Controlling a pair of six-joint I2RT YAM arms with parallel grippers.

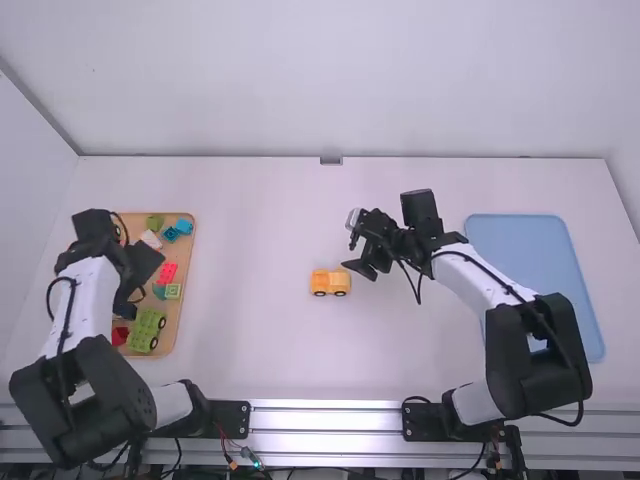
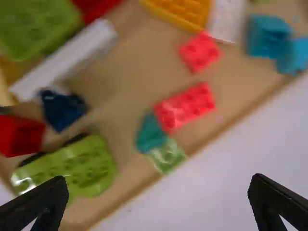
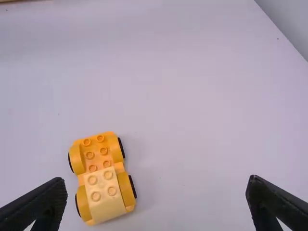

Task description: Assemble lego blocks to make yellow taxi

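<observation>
A yellow wheeled base point(image 1: 320, 284) stands on the middle of the table, a paler yellow block point(image 3: 104, 186) seated on one end and bare studs on the other. Just beyond and right of it is my right gripper point(image 1: 351, 242); in its wrist view the right gripper point(image 3: 156, 204) is open and empty, with the yellow base point(image 3: 98, 153) off to one side. Over the wooden tray point(image 1: 187, 270) at the left hangs my left gripper point(image 1: 143, 264). Seen from its wrist, the left gripper point(image 2: 158, 203) is open above loose blocks, among them an orange-yellow piece point(image 2: 180, 13).
The wooden tray also holds red blocks point(image 2: 185, 107), teal blocks point(image 2: 269, 34), a white bar point(image 2: 67, 57), a dark blue piece point(image 2: 62, 109) and a green wheeled base point(image 2: 79, 166). A blue tray point(image 1: 520, 240) lies at the right, partly beneath the right arm.
</observation>
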